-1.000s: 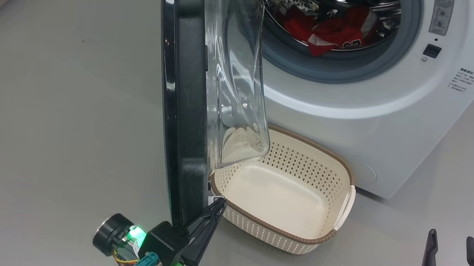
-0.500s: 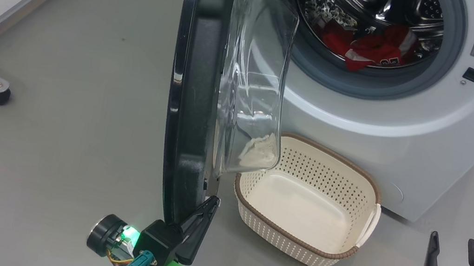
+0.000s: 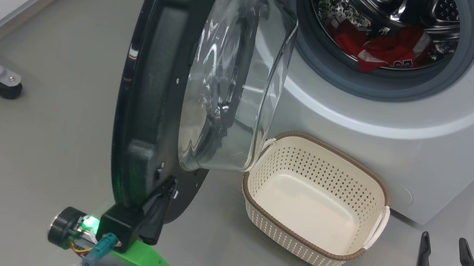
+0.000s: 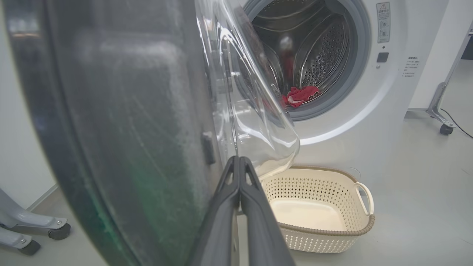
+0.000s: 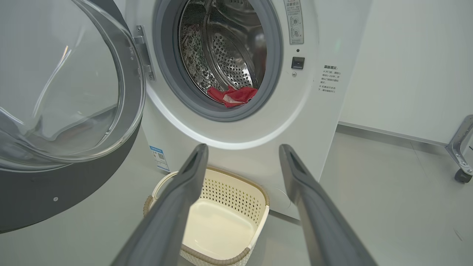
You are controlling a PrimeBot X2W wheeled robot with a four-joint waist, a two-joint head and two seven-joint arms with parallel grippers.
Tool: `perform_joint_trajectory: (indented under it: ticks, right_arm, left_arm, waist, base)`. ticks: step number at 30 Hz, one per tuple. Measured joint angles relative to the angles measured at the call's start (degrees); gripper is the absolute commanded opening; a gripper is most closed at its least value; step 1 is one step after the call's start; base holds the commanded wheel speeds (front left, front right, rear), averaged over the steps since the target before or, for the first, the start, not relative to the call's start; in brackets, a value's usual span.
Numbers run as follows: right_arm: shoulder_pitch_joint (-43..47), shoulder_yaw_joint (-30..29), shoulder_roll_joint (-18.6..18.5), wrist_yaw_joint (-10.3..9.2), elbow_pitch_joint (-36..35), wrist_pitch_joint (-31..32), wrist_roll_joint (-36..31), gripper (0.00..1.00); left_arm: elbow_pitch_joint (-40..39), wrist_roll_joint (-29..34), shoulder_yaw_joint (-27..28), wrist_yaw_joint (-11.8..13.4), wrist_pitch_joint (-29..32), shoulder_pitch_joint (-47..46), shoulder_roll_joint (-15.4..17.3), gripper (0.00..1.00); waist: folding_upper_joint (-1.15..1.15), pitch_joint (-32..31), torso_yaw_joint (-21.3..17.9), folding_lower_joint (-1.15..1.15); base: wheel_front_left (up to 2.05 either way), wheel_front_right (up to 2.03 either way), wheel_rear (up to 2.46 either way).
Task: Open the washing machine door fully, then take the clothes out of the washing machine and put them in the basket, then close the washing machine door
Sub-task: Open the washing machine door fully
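Head view, door: the washing machine door (image 3: 153, 92) is standing open, its glass bowl (image 3: 235, 81) facing the washing machine (image 3: 361, 118).
Head view, left gripper (image 3: 169, 185): leaning against the door's lower inner rim.
Head view, right gripper (image 3: 444, 240): hanging at lower right, jaws spread wide, holding nothing.
Left wrist view, jaws: pressing together, tips touching the door's inner face.
Right wrist view, clothes (image 5: 232, 96): lying in the drum (image 5: 229, 55).
Right wrist view, basket (image 5: 236, 199): sitting just before the washing machine.

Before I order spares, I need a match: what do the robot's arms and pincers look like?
The left pincer and right pincer each have two long dark tapered fingers. The left's black block carries a green wrist shell, a green light, a teal plug and orange wires. The right has a white shell and a teal plug.
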Motion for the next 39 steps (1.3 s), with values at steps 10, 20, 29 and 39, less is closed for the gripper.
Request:
perform_joint_trajectory:
  ticks: [10,20,29,39]
  right_arm:
    - [-0.2,0.1,0.0,0.02,-0.2,0.0,-0.2,1.00]
    - [-1.3,-0.4,-0.7,0.53,-0.8,0.0,-0.8,1.00]
    - [-2.7,-1.1,-2.1,0.73,-1.3,0.0,-1.0,1.00]
    - [-3.8,-1.6,-2.6,1.12,-1.3,0.0,-1.0,1.00]
  left_arm:
    - [1.3,-0.8,9.2,0.6,-1.5,0.1,1.2,0.00]
    - [2.8,-2.0,15.5,0.6,-3.0,-0.6,0.9,0.00]
    - [5.5,-2.6,23.2,0.6,-3.9,-4.1,0.4,0.00]
    - [8.9,-2.4,29.0,0.6,-4.4,-7.7,0.3,0.00]
  waist:
    - [0.00,2.1,-1.5,0.00]
    - [0.00,5.2,-2.9,0.00]
    - [0.00,8.2,-3.6,0.00]
    - [0.00,10.1,-3.8,0.00]
  base:
    - [0.00,0.00,0.00]
    - [0.00,0.00,0.00]
    - [0.00,0.00,0.00]
    - [0.00,0.00,0.00]
